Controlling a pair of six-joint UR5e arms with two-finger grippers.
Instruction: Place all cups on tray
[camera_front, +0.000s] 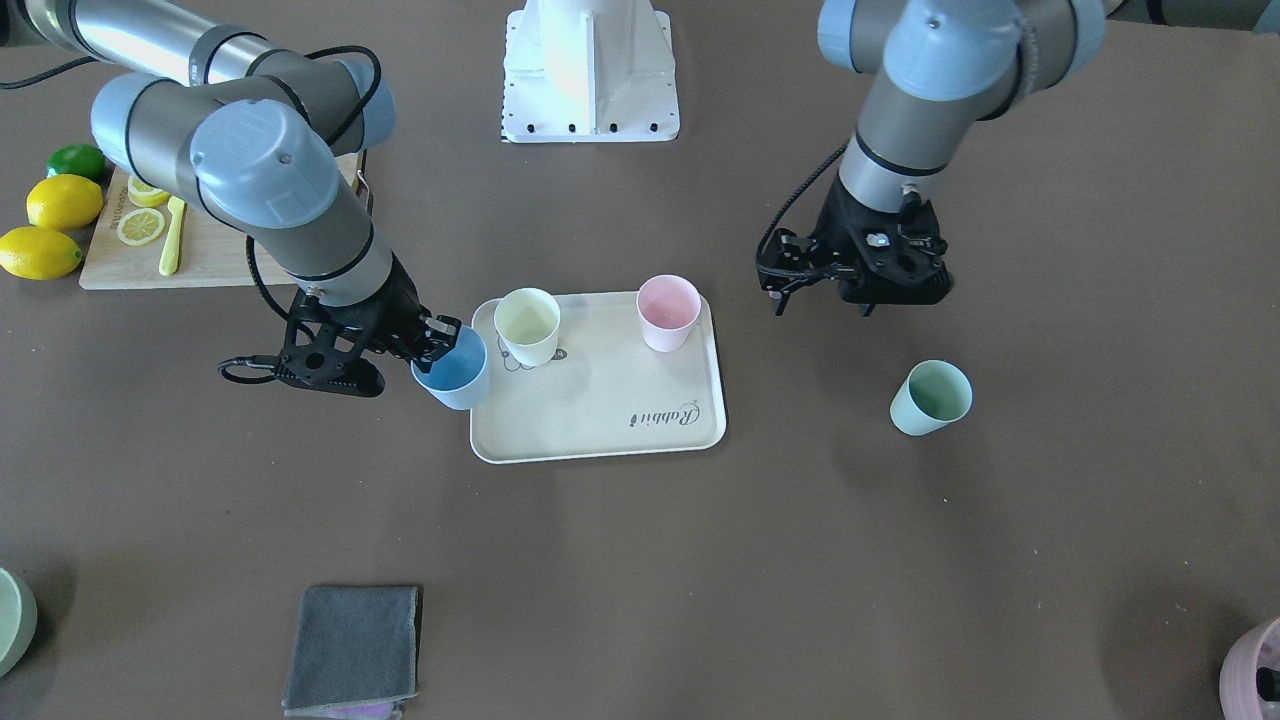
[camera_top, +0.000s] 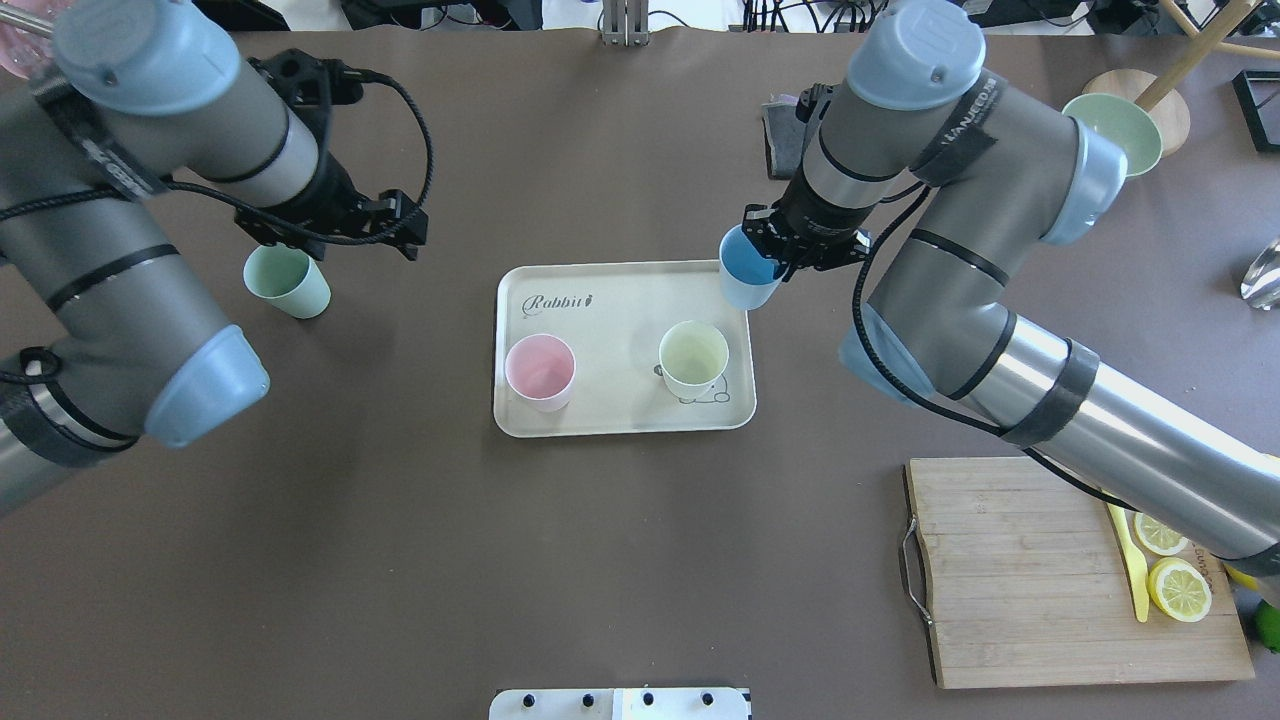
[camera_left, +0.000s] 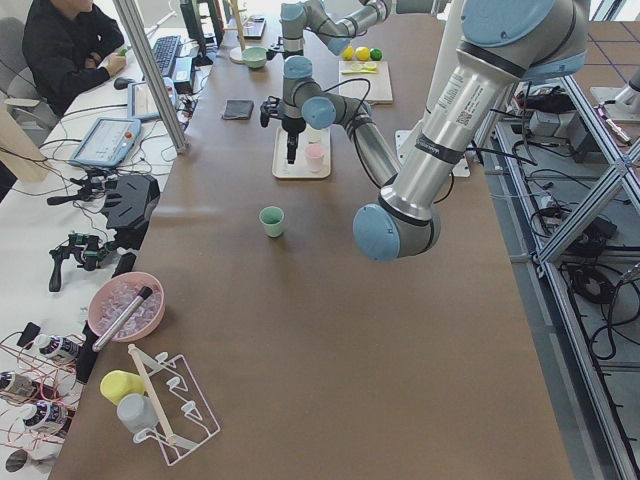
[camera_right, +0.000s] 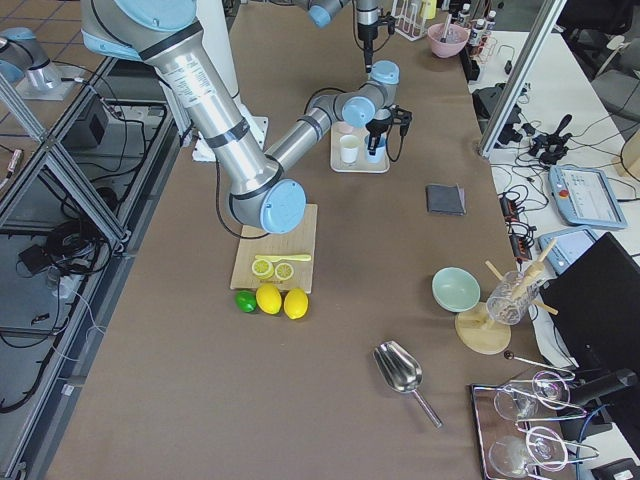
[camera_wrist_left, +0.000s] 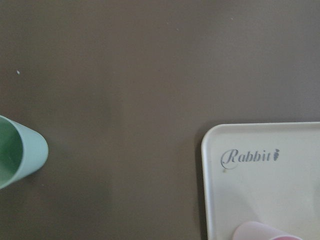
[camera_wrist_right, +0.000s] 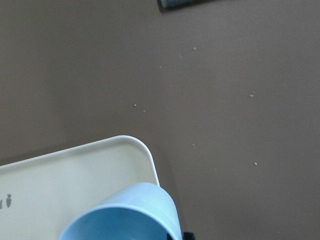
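Observation:
The cream tray (camera_front: 600, 400) (camera_top: 620, 310) lies mid-table with the pink cup (camera_front: 667, 312) (camera_top: 540, 372) and the pale yellow cup (camera_front: 527, 326) (camera_top: 693, 360) upright on it. My right gripper (camera_front: 440, 335) (camera_top: 785, 250) is shut on the rim of the light blue cup (camera_front: 452, 368) (camera_top: 747, 270) (camera_wrist_right: 125, 215). It holds the cup about upright over the tray's far corner on my right. The mint green cup (camera_front: 930, 397) (camera_top: 287, 282) (camera_wrist_left: 17, 157) stands on the table to the tray's left. My left gripper (camera_front: 790, 285) (camera_top: 400, 232) hovers empty beside it and looks open.
A wooden cutting board (camera_top: 1020, 570) with lemon slices and a yellow knife lies near my right. Lemons and a lime (camera_front: 50, 215) sit beside it. There is a grey cloth (camera_front: 355, 645), a green bowl (camera_top: 1110, 130) and a pink pot (camera_front: 1255, 675) at the far side.

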